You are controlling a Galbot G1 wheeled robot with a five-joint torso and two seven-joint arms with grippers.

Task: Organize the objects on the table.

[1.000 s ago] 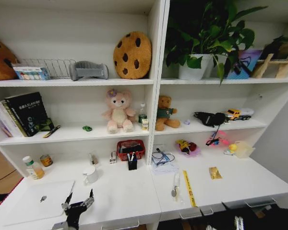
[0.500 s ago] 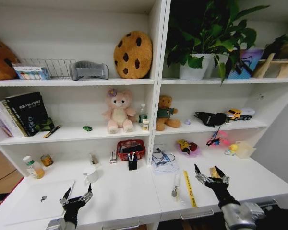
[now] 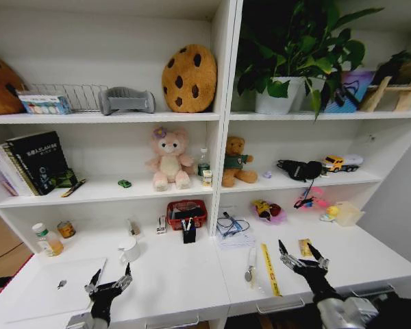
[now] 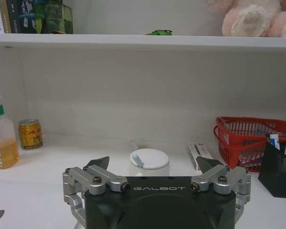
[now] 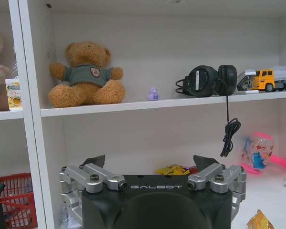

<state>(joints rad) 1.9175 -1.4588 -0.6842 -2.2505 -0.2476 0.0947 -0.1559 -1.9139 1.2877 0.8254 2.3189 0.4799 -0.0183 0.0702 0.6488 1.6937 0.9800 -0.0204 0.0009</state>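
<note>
nearest the robot, the left claw (image 3: pixel 108 284) hovers low over the front of the desk (image 3: pixel 178 281), fingers spread, empty, at the right edge of the silver laptop (image 3: pixel 51 282). it sits much as it did half a second ago.

the change is on the right: a second ago that arm was barely in sight at the bottom edge; now the right claw (image 3: pixel 303 258) is up over the desk, fingers apart, holding nothing, and it has drifted slightly right and down in the last half second. the gold foil packet (image 3: pixel 306 247) lies just behind its fingertips, so that looks like the likely first pick, though nothing has been grasped.

mid-desk: a yellow ruler (image 3: pixel 269 269) and a small spoon-like item (image 3: pixel 250 267) lie just left of the right claw. a white cup (image 3: pixel 129 250) stands just beyond the left claw.

further back: red basket (image 3: pixel 186 213), black pen holder (image 3: pixel 188 232), a can (image 3: pixel 66 229), a juice bottle (image 3: pixel 48 239).

on the shelf above: green toy car (image 3: pixel 125 183) beside the pink plush (image 3: pixel 168 159); brown bear (image 5: pixel 84 75), headphones (image 5: pixel 207 80), toy truck (image 5: pixel 269 78).
</note>
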